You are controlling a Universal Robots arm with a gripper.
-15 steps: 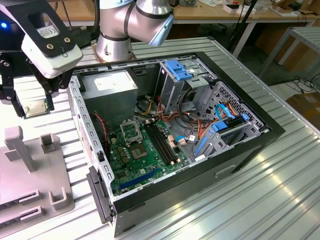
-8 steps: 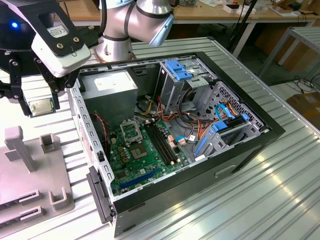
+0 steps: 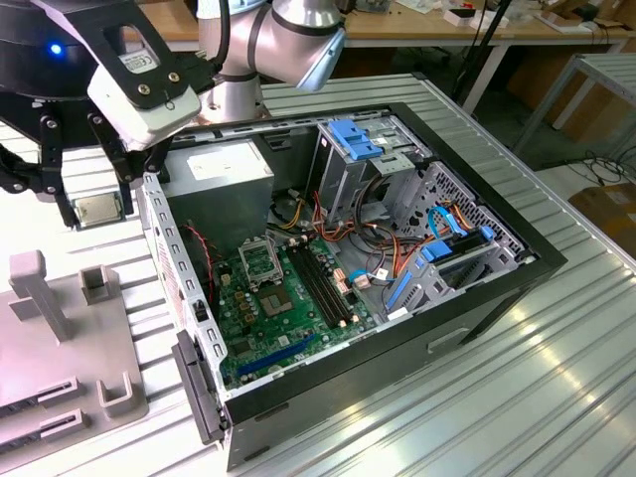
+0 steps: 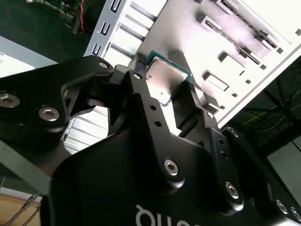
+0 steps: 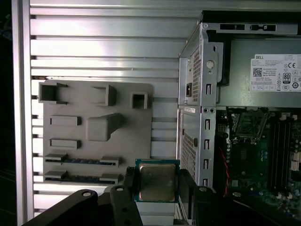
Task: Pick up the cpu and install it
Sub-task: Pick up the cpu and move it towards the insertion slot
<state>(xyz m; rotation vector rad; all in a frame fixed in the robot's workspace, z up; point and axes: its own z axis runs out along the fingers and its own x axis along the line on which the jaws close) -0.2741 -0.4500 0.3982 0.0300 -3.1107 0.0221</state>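
One cpu [image 5: 156, 181] clamped in gripper [image 5: 157, 187], beside case [image 5: 193, 70].

The exterior view looks down aslant from farther off on the case [image 3: 328, 397] and my arm [image 3: 288, 40], while both wrist views sit close behind my gripper [image 5: 157, 186], sharing the cpu [image 5: 156, 181] and grey plate [image 5: 136, 136].

Tool [image 5: 158, 189] clamps cpu [image 5: 157, 179] by opposite edges; grey fixture plate [image 5: 94, 129], open computer case [image 5: 203, 94] beyond.
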